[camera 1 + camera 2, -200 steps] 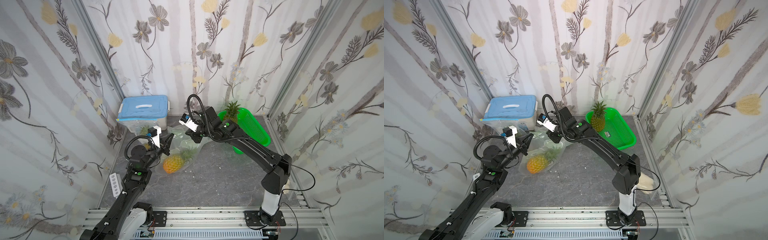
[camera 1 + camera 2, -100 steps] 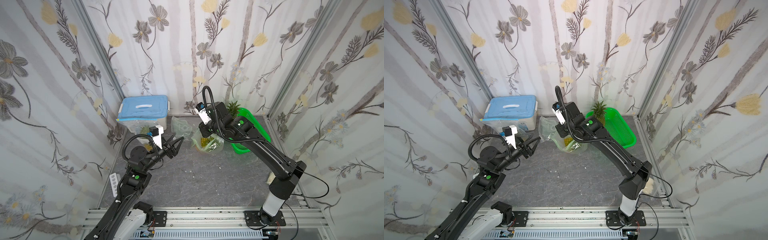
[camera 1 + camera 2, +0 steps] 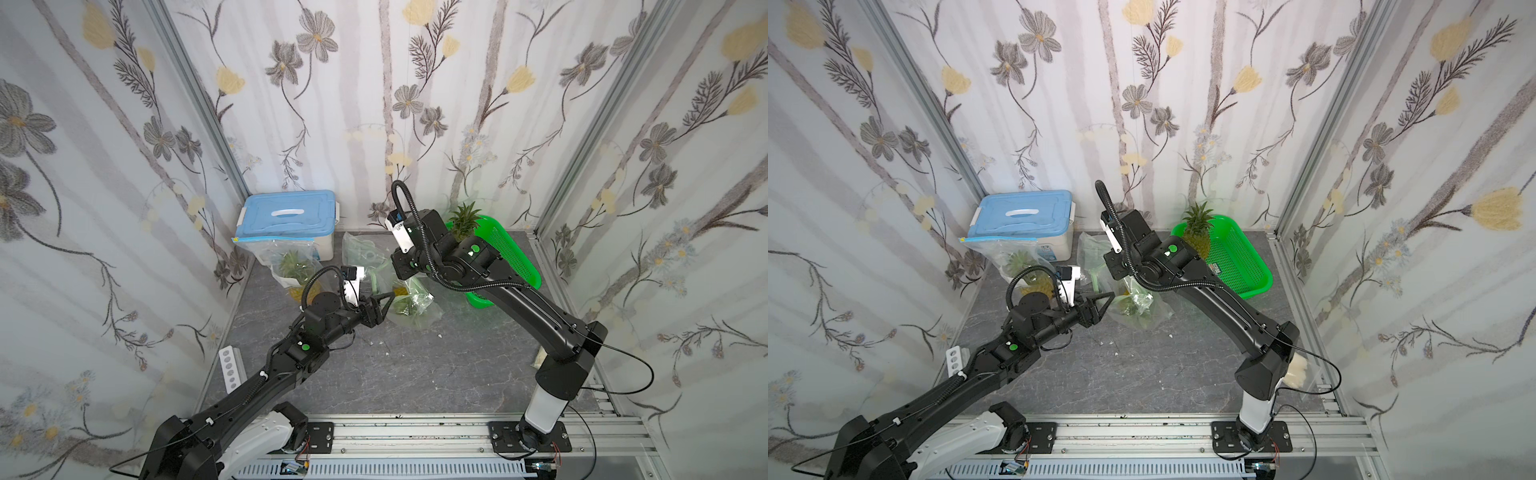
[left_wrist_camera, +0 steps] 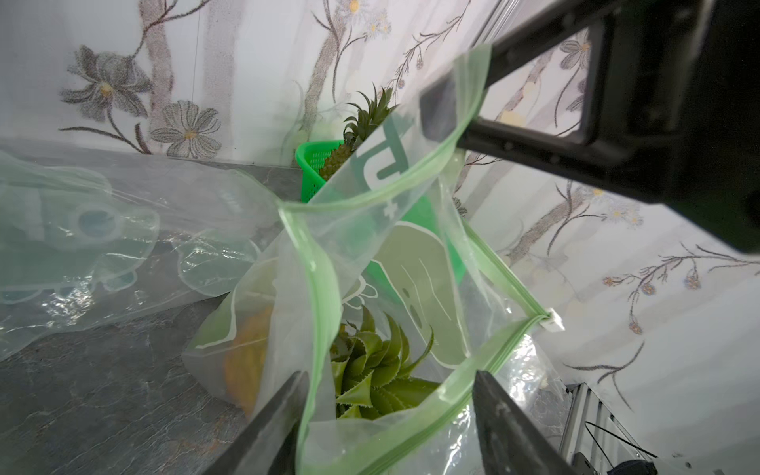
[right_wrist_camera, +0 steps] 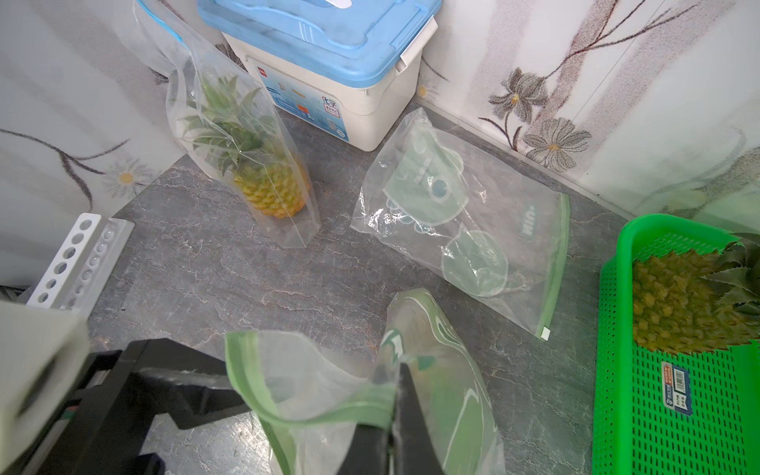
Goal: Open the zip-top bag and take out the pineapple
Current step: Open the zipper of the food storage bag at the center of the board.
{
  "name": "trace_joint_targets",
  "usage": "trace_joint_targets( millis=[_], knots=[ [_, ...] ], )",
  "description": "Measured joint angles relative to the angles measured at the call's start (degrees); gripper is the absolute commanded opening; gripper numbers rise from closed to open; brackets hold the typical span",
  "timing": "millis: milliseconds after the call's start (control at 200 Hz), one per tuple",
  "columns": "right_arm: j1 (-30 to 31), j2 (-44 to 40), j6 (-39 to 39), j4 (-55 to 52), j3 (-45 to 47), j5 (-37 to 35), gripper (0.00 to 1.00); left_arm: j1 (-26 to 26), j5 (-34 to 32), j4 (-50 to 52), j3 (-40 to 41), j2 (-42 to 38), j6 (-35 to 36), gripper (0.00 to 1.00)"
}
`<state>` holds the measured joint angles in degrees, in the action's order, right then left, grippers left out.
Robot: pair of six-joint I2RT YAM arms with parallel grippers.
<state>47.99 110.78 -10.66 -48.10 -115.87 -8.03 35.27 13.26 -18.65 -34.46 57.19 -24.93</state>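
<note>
A clear zip-top bag [image 3: 415,305] with a green zip hangs over the grey floor, its mouth gaping. My right gripper [image 5: 392,397] is shut on its green rim [image 4: 448,140] and holds it up. The pineapple [image 4: 378,370] sits inside, crown up toward the mouth, its orange body [image 4: 246,362] showing through the plastic. My left gripper [image 4: 388,415] stands open at the mouth. One of its fingers [image 4: 279,411] lies along the outside of the near rim; the other is beside the far rim. In both top views the left gripper [image 3: 1108,305] points at the bag [image 3: 1138,309] from the left.
A second bagged pineapple [image 5: 251,156] stands by the blue-lidded box [image 5: 329,45]. An empty bag [image 5: 464,230] lies flat behind. The green basket [image 5: 674,411] at the right holds another pineapple [image 5: 674,304]. A white strip with holes [image 5: 74,263] lies near the left wall.
My left gripper let go of the bag and opened. The right gripper carried the bag to the right and lifted it upright; the left gripper then followed to its mouth.
</note>
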Motion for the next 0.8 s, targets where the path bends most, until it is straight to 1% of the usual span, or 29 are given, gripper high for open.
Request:
trace_joint_targets(
  millis=[205, 395, 500, 615, 655, 689, 714, 764, 804],
  knots=[
    [0.44, 0.0, 0.0, 0.04, 0.02, -0.72, 0.0, 0.28, -5.86, 1.7, -0.26, 0.76, -0.13, 0.67],
    [0.33, 0.0, 0.02, 0.02, 0.02, -1.62, 0.0, 1.33, -10.25, 6.23, -1.31, -3.54, 0.98, 0.68],
    [0.39, -0.48, 0.02, 0.28, 0.55, -1.53, 0.0, 1.38, -12.63, 7.85, -1.86, -4.26, 2.29, 0.64],
    [0.44, -2.16, 0.02, 1.9, 2.93, -0.68, 0.0, 1.38, -13.42, 9.38, -2.69, -1.16, 3.06, 0.6],
    [0.48, -2.89, 0.04, 2.4, 3.89, -0.17, 0.0, 1.38, -13.44, 9.42, -3.1, 0.33, 3.34, 0.54],
    [0.52, -3.54, 0.04, 2.8, 4.72, 0.44, 0.0, 1.38, -13.44, 9.29, -3.52, 1.81, 3.58, 0.47],
    [0.55, -4.07, 0.04, 3.19, 5.49, 0.57, 0.0, 1.38, -13.44, 9.03, -3.74, 2.75, 3.67, 0.4],
    [0.66, -4.96, 0.07, 3.8, 6.69, 0.9, 0.0, 1.38, -13.4, 8.81, -4.46, 4.68, 3.87, 0.2],
    [0.7, -5.55, 0.07, 4.17, 7.5, 1.2, 0.0, 1.38, -13.16, 8.46, -5.01, 5.88, 3.96, 0.09]
  ],
)
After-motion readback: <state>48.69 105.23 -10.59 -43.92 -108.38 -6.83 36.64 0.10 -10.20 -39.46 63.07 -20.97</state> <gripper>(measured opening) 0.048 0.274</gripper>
